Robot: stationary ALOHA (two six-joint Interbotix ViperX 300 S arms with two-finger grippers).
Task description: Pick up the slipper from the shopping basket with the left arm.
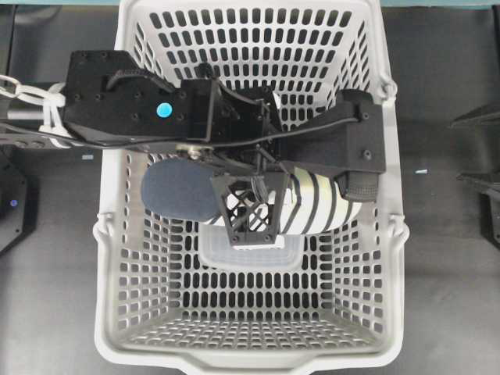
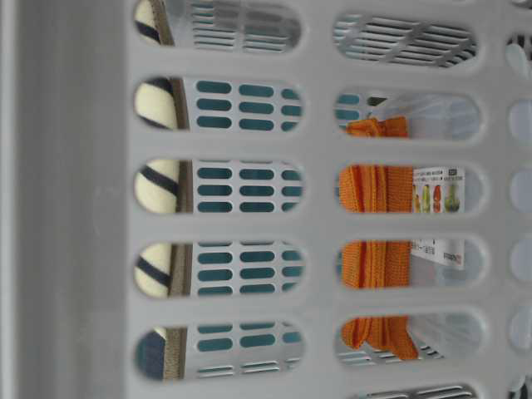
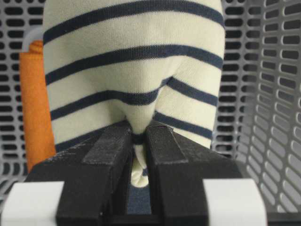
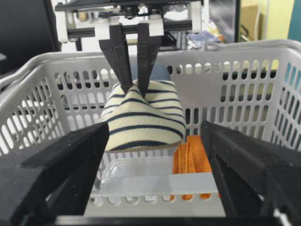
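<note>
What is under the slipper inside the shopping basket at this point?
Below the slipper, pinched by the left gripper, lie a clear plastic container and an orange cloth in the basket. The container's contents cannot be made out.

Cream navy-striped slipper [image 3: 131,70]; grey basket [image 1: 391,258]; orange cloth [image 2: 374,249].

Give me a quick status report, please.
Left gripper shut on slipper, pinching striped toe cover. Slipper hanging inside shopping basket. Right gripper open, idle.
</note>
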